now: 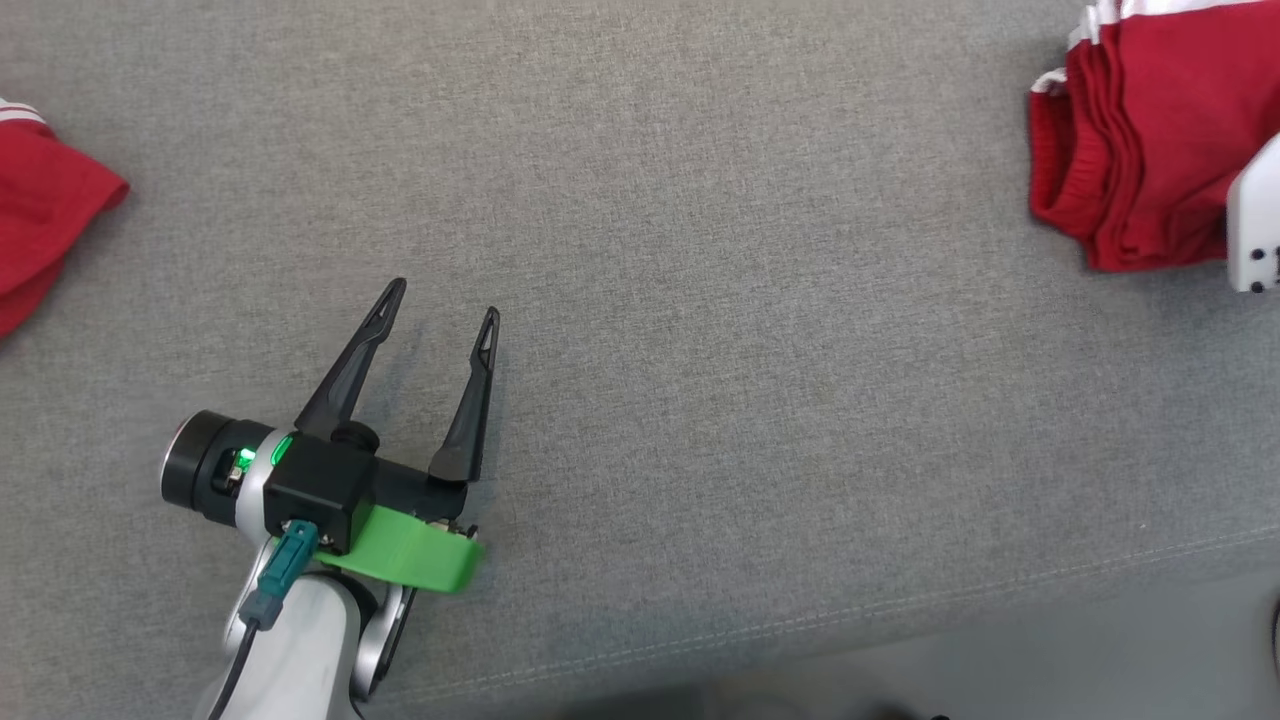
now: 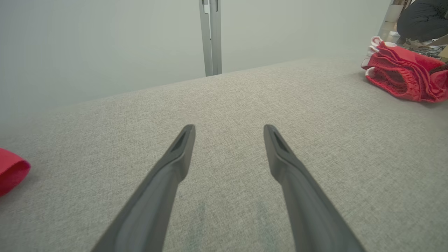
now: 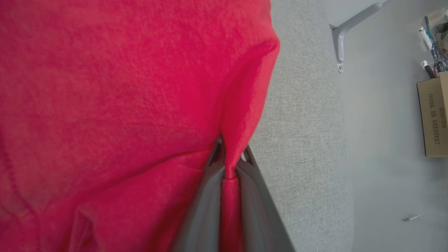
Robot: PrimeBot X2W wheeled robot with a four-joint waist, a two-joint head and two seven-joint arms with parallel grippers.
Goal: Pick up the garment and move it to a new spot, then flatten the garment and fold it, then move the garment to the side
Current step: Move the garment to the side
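The red garment with white trim lies bunched in folds at the far right of the grey table; the left wrist view has it at the upper right. My right gripper is shut on a pinched ridge of that red cloth. A pale part of the right arm overlaps the garment's right side. My left gripper hovers open over bare table at the lower left, far from the garment, with nothing between its fingers.
A second red cloth lies at the table's left edge and shows again at the left of the left wrist view. The grey fabric tabletop has its front edge close below. A cardboard box and a crouching person are beyond the table.
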